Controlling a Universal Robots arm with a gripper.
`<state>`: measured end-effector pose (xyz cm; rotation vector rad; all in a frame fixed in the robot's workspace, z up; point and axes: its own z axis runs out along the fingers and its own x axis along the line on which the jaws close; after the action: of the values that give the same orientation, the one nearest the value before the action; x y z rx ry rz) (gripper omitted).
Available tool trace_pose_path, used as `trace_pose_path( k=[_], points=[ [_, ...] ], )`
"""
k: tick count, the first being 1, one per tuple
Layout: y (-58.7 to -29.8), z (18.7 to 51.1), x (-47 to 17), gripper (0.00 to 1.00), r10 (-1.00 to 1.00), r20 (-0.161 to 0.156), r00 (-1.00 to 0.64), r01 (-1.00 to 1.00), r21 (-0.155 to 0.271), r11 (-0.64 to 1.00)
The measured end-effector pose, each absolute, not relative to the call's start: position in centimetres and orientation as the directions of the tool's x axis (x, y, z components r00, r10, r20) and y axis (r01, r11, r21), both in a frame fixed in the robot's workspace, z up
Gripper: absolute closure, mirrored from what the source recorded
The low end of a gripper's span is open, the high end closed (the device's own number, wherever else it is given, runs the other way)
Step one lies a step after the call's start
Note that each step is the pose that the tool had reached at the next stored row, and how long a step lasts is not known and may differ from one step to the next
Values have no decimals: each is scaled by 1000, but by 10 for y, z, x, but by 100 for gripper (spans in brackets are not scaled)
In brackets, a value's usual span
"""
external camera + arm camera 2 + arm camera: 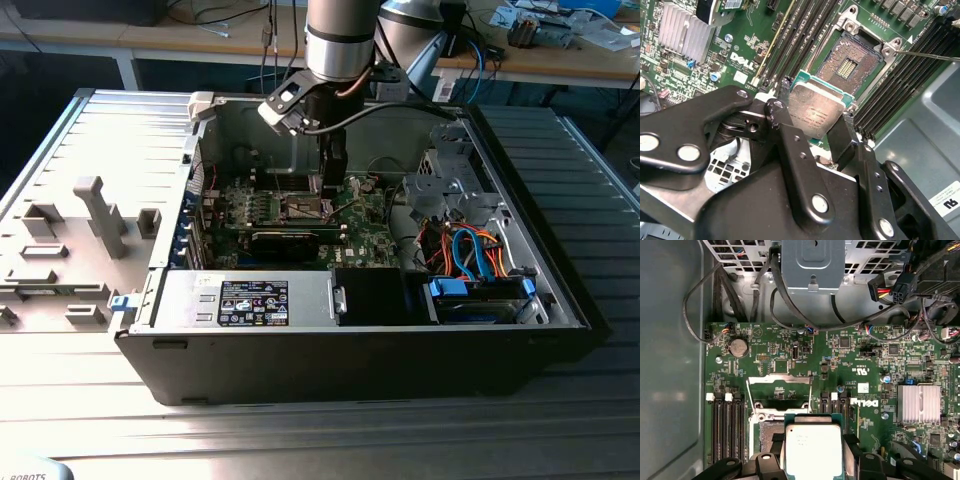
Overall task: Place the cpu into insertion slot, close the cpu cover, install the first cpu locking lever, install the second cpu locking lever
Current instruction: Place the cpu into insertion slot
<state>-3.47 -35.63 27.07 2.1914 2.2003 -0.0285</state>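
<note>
The gripper is clenched on the cpu, a finger pressed to each of two opposite edges and the silver face turned to both wrist cameras. In the exterior view the arm stands near upright, reaching down into the open case. The cpu hangs over the near edge of the slot, not seated, and the slot's pin field lies bare. Past the slot, in the first wrist view, the cover is tipped open. Both sit on the green board inside the case. Toward the exterior view's right the case holds a grey cage and orange and blue cables.
</note>
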Motion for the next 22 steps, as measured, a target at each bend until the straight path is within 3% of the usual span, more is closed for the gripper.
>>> trace_pose_path(
  k=[22],
  points=[
    [-356,271,-35,46,998,-44,53,999,13,-53]
  ],
)
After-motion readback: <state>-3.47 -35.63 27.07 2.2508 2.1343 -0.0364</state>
